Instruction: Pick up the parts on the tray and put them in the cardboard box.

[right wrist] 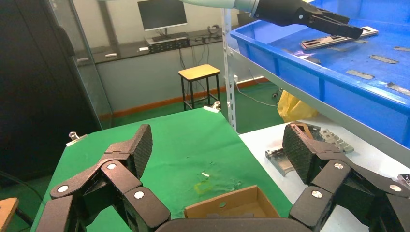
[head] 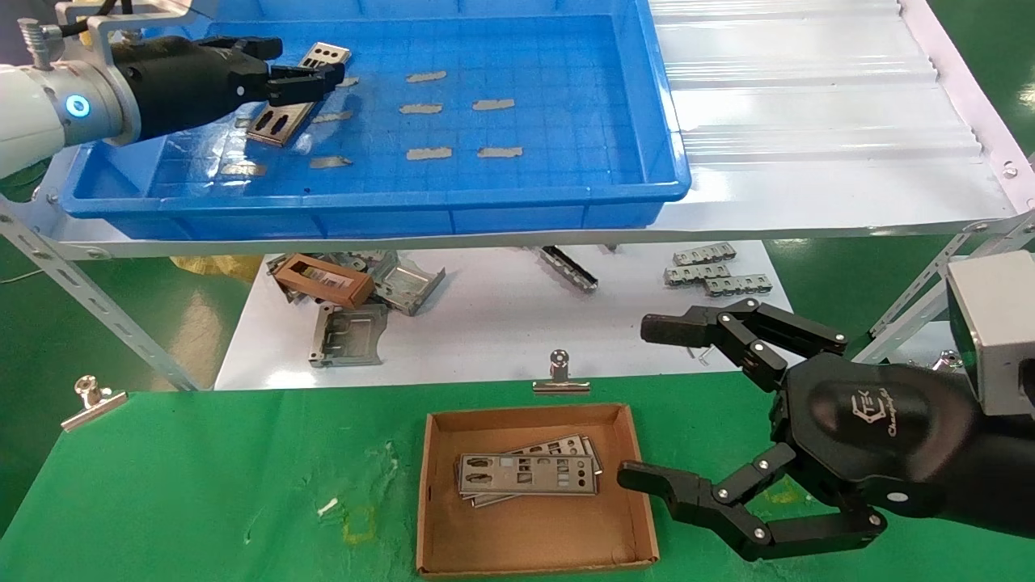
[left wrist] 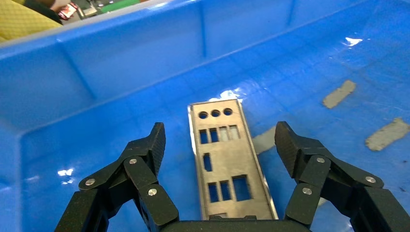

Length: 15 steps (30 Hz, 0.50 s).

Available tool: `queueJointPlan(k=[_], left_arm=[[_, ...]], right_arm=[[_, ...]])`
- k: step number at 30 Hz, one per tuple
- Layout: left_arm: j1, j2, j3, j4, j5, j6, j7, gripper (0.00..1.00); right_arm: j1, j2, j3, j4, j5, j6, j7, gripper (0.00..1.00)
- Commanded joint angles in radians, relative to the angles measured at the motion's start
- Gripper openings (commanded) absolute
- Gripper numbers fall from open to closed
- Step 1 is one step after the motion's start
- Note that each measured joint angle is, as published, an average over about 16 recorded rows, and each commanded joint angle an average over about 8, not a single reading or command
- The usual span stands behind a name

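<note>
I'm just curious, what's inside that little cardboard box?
The cardboard box holds silver plates with cut-outs, stacked and overlapping. At least two show; the top one covers the rest, so the exact count stays hidden.

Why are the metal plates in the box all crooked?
The plates in the box are stacked fanned out, not lined up. On the lower white shelf, metal frames lie in a jumbled heap. Nothing looks broken or spilled.

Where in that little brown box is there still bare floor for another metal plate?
In the cardboard box, the near half of the floor, below the stacked parts, is bare, as is a strip along its far wall. The middle is crowded by those plates, and the open right gripper hangs at its right wall.
</note>
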<state>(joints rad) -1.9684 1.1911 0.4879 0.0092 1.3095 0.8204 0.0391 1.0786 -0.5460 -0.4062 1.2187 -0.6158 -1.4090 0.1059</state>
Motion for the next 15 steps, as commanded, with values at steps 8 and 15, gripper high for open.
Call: queueJointPlan(k=[8, 15], left_arm=[[0.006, -0.003, 0.000, -0.002, 0.000, 0.014, -0.008, 0.00], [0.010, -0.001, 0.000, -0.005, 0.000, -0.005, -0.004, 0.00]], right_arm=[[0.000, 0.000, 0.000, 0.000, 0.000, 0.000, 0.000, 1.00], [0.000, 0.000, 0.000, 0.000, 0.000, 0.000, 0.000, 1.00]])
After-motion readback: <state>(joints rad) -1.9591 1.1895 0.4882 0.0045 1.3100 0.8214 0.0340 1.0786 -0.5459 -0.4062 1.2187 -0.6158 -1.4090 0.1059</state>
